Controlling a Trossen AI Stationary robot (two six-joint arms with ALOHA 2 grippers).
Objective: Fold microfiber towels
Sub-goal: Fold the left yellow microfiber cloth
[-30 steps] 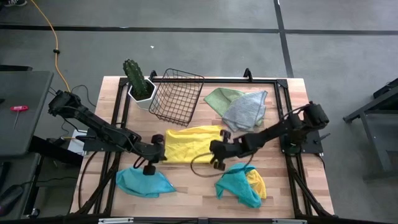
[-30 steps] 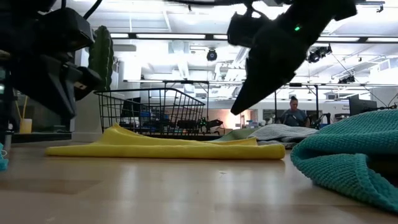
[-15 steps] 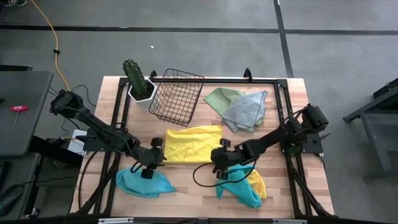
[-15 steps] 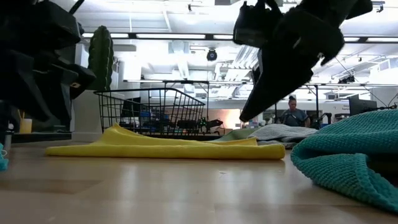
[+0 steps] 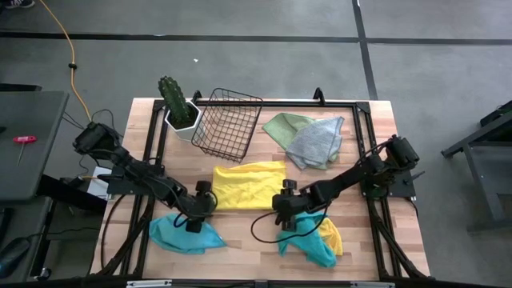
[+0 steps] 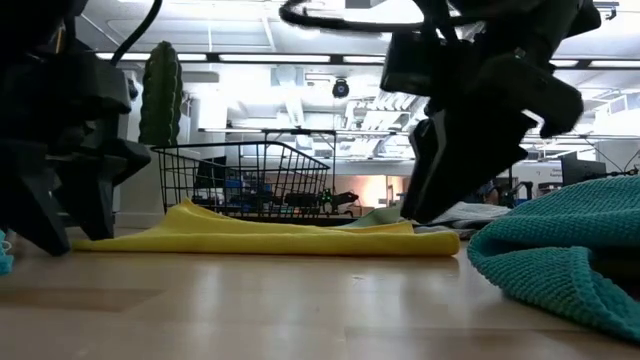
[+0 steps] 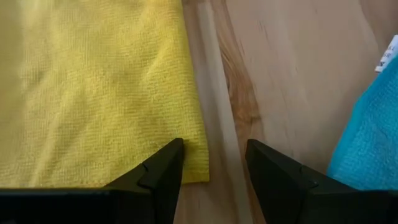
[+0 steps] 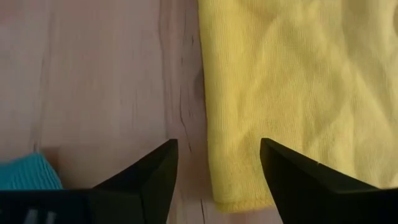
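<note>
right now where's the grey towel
In the high view the grey towel lies at the table's far right, overlapping the light green towel, right of the wire basket and beyond the yellow towel.

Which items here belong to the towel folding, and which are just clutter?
Job: yellow towel, teal towel, teal-and-yellow heap, green towel, grey towel, left gripper, right gripper.
Clutter: wire basket, potted cactus.
</note>
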